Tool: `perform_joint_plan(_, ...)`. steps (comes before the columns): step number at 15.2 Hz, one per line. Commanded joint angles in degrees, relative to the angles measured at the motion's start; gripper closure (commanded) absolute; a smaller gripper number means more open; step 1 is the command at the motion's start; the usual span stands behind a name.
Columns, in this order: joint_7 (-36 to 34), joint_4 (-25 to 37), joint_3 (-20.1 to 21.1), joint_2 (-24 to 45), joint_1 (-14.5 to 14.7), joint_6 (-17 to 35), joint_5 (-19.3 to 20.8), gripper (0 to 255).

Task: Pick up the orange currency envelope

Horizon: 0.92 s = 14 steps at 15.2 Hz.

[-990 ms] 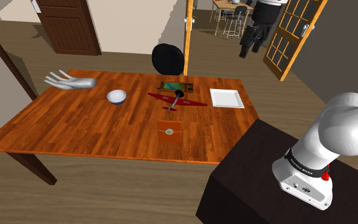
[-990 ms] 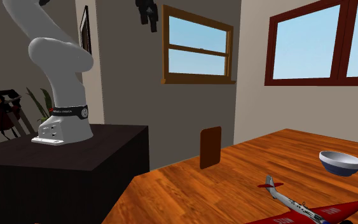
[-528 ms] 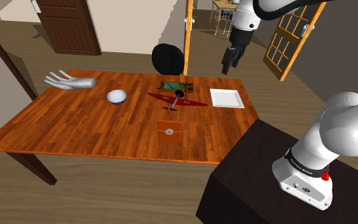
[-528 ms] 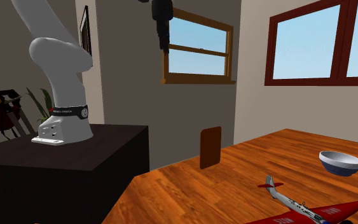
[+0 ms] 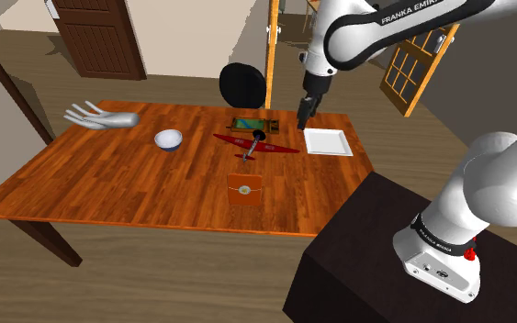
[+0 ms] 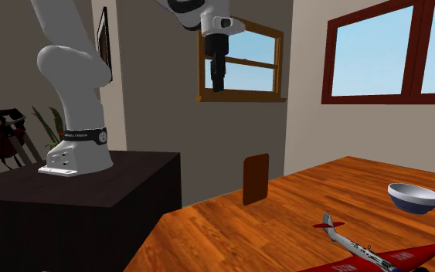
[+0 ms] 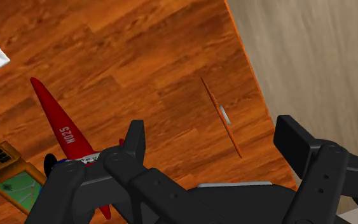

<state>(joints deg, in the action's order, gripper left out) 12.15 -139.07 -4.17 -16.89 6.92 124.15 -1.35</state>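
The orange envelope (image 5: pixel 245 191) stands upright near the table's front edge in the shoulder view, a round clasp on its face. The second exterior view shows its plain brown back (image 6: pixel 255 178). The wrist view catches it edge-on as a thin orange strip (image 7: pixel 222 118) on the wood between the two fingers, far below them. My black gripper (image 5: pixel 301 123) hangs open high over the far side of the table, between the red toy plane and the white plate, pointing down. It also shows before the window (image 6: pixel 219 88). In the wrist view the gripper (image 7: pixel 212 137) holds nothing.
On the wooden table (image 5: pixel 109 183) lie a red toy plane (image 5: pixel 254 142), a white-and-blue bowl (image 5: pixel 168 139), a white square plate (image 5: pixel 328 141), a grey model hand (image 5: pixel 100 117) and a small framed green picture (image 5: pixel 253 123). A black chair back (image 5: pixel 242 85) stands behind. The dark stand (image 5: pixel 394 248) is at lower right.
The arm has swung down and towards the shoulder view's left, carrying the gripper from up by the glazed door to above the table's far side. Nothing on the table moved.
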Motion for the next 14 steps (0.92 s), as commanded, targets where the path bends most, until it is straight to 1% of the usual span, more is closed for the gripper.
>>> perform_joint_plan(1,1.9,0.9,0.2,4.5,1.0,3.4,-0.6,0)
perform_joint_plan(8,9.0,5.2,1.3,19.0,3.2,12.9,-2.6,0)
perform_joint_plan(14,14.3,11.0,3.2,31.6,4.2,18.9,-3.5,0)
